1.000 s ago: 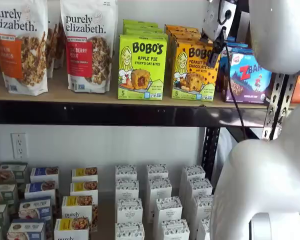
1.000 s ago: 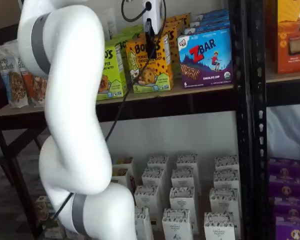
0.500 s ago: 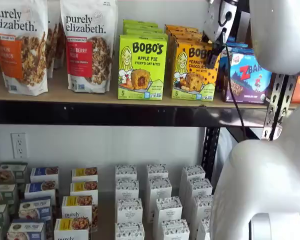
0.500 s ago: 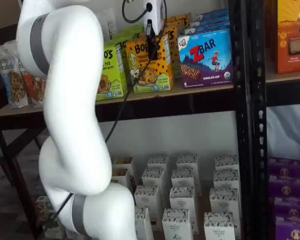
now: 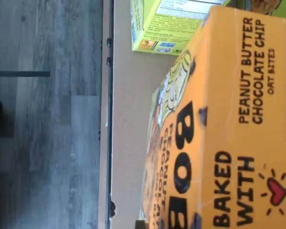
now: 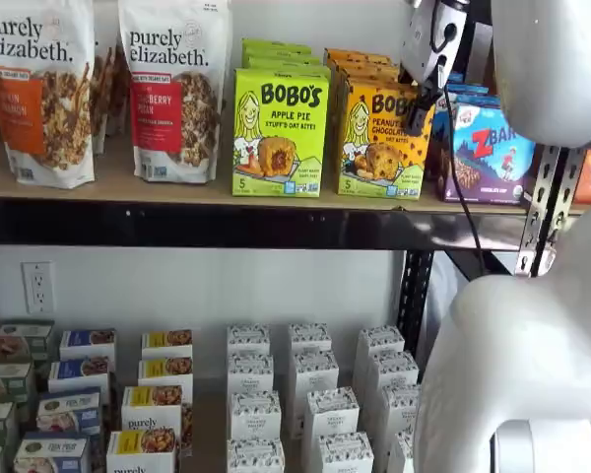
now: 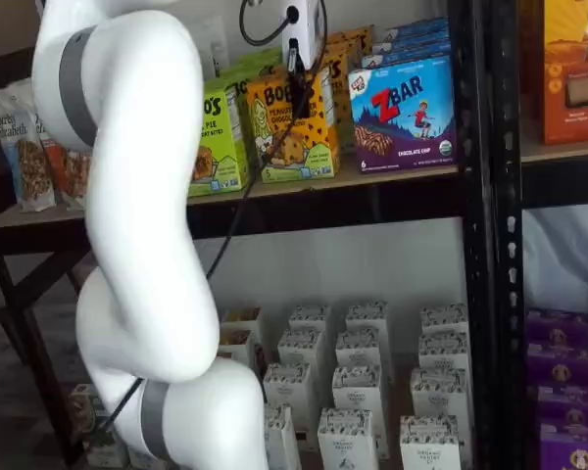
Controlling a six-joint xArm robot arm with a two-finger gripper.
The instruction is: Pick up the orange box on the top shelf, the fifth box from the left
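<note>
On the top shelf (image 6: pixel 177 192), the tool (image 7: pixel 298 83) hangs at the orange box (image 6: pixel 379 138), grip unclear.

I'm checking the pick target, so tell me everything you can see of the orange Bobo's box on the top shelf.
The orange box is an orange-yellow cardboard carton printed "BOBO'S Peanut Butter Chocolate Chip", with a cartoon girl and an oat-bite picture. It stands upright at the front of the top shelf, heading a row of like cartons. The gripper hangs over its upper front; whether the fingers grip it cannot be told.
</note>
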